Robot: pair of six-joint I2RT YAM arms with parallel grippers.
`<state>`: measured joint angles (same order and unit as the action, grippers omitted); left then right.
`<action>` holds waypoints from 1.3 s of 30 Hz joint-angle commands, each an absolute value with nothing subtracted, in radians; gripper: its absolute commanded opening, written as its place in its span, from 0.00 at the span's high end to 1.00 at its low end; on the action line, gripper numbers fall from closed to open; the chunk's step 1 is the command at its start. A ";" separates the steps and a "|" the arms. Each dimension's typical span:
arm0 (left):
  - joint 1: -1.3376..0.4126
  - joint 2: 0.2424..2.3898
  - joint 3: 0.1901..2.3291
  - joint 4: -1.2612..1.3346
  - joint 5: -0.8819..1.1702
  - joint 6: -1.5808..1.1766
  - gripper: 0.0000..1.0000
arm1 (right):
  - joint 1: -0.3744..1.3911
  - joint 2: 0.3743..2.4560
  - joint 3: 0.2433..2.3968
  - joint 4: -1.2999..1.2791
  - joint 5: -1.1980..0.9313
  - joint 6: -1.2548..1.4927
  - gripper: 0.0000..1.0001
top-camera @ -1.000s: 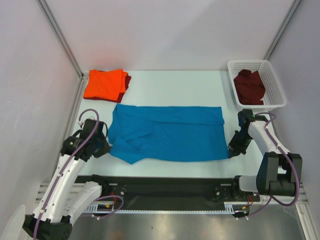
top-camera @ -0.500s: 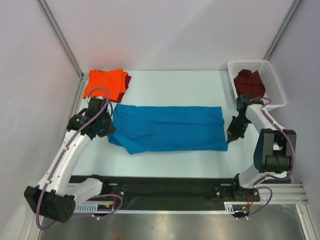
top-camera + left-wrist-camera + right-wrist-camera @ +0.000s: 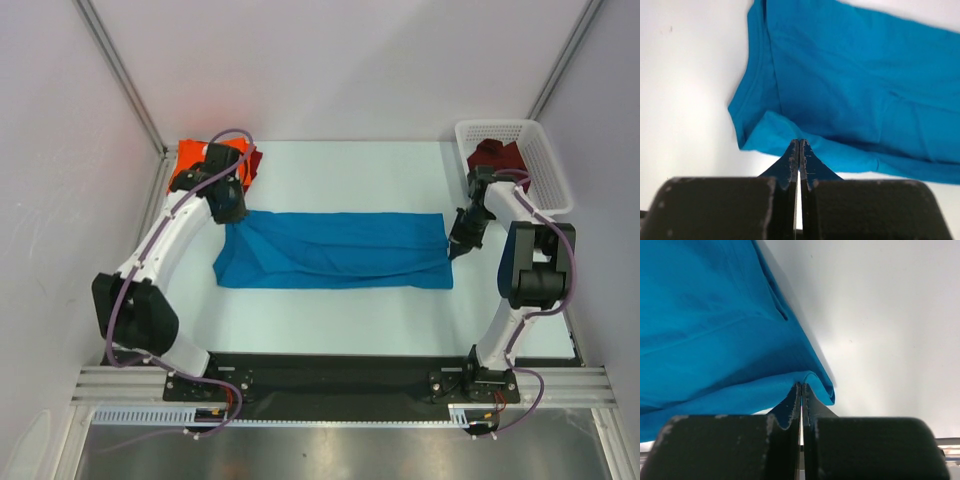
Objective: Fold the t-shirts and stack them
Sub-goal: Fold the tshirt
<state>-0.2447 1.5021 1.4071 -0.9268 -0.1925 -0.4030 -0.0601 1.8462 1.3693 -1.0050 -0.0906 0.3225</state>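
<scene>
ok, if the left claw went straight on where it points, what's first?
Likely the blue t-shirt: the left claw is shut on its folded edge, and more blue cloth lies ahead.

Blue t-shirt point(image 3: 335, 250) lies folded lengthwise; orange t-shirt point(image 3: 187, 163) stacked on maroon t-shirt point(image 3: 254, 160).

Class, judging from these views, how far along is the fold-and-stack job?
Done: a folded orange t-shirt lies on a maroon one at the back left. In hand: the left gripper and right gripper each pinch an end of the blue t-shirt, part-folded lengthwise. Left: finishing and stacking it, then the maroon t-shirt in the basket.
</scene>
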 commanded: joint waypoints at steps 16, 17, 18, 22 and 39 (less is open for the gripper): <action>-0.216 1.742 1.693 -0.888 -0.143 -0.353 1.00 | -0.054 1.985 1.551 -0.999 -0.118 0.298 1.00; -0.216 1.753 1.701 -0.893 -0.143 -0.351 1.00 | -0.054 1.991 1.558 -0.999 -0.118 0.296 1.00; -0.216 1.772 1.713 -0.899 -0.143 -0.354 1.00 | -0.054 2.005 1.577 -1.005 -0.117 0.295 1.00; -0.216 1.795 1.720 -0.885 -0.149 -0.360 1.00 | -0.054 2.028 1.620 -1.017 -0.106 0.285 1.00; -0.216 1.847 1.729 -0.819 -0.150 -0.420 1.00 | -0.052 2.089 1.686 -1.023 -0.098 0.281 0.94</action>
<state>-0.2218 1.8462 1.6848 -0.8661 -0.1474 -0.3954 -0.0532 2.0705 1.6478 -1.0149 -0.1143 0.2939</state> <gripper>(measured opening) 0.008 0.048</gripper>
